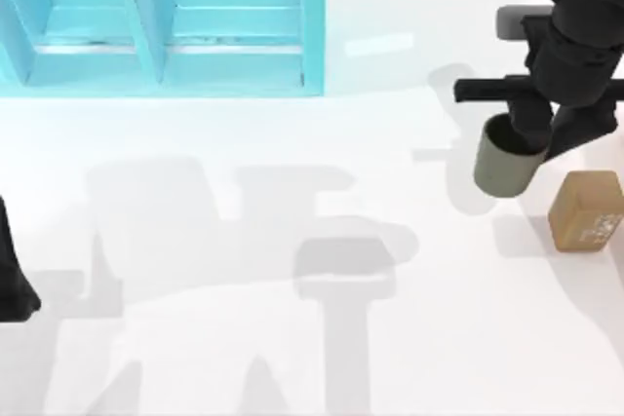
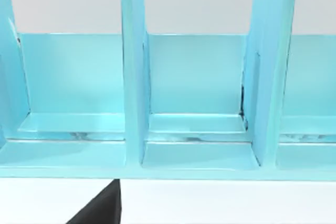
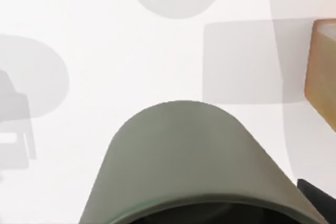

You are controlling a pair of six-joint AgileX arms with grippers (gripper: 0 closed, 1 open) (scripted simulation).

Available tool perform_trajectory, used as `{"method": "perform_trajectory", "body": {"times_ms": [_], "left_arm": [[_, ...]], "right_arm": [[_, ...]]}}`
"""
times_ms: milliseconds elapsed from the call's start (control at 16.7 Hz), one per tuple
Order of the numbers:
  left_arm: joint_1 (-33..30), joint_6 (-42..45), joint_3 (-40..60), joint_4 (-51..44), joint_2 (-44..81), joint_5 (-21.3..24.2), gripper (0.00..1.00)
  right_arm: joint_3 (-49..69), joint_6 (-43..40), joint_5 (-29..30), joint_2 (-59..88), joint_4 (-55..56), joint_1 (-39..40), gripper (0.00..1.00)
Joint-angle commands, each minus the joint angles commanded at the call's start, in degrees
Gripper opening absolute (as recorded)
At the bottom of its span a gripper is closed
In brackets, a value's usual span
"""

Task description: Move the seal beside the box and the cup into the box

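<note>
Presently the right gripper (image 1: 526,138) stands at the right side of the table, well apart from the box (image 1: 314,21), with its fingers clasped on the rim of the cup (image 1: 504,165). The cup's shadow falls offset from its body on the table (image 1: 292,192), which suggests that it hangs clear of the surface; this is a judgement. In the right wrist view the cup (image 3: 184,156) sits close under the camera, rim towards the lens, with the white table beyond it.

The seal (image 1: 586,209) rests on the table just beside the cup, on its right, and does not touch it. It is well apart from the box and not yet moved.

The box stands at the far left of the table; the left wrist view shows its open blue compartments (image 2: 197,124) divided by upright walls.

The left arm (image 1: 12,284) is parked at the left edge.

Step in hand, by judgement: carrying the cup to the box. The next move calls for a long traverse leftward, keeping the cup level, clearing the box wall, then lowering into one compartment before releasing. The seal remains to be dealt with afterwards.
</note>
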Motion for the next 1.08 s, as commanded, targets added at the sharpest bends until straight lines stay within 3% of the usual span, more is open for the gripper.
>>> {"method": "perform_trajectory", "body": {"times_ms": [240,480,1080], "left_arm": [[0.0,0.0,0.0,0.0,0.0,0.0,1.0],[0.0,0.0,0.0,0.0,0.0,0.0,1.0],[0.0,0.0,0.0,0.0,0.0,0.0,1.0]], "right_arm": [[-1.5,-1.8,0.1,-1.0,0.6,-1.4,0.0],[-8.3,-12.0,0.0,-6.3,2.7,-9.7,0.0],[-27.6,-51.9,-0.1,-21.4,8.7,-52.7,0.0]]}}
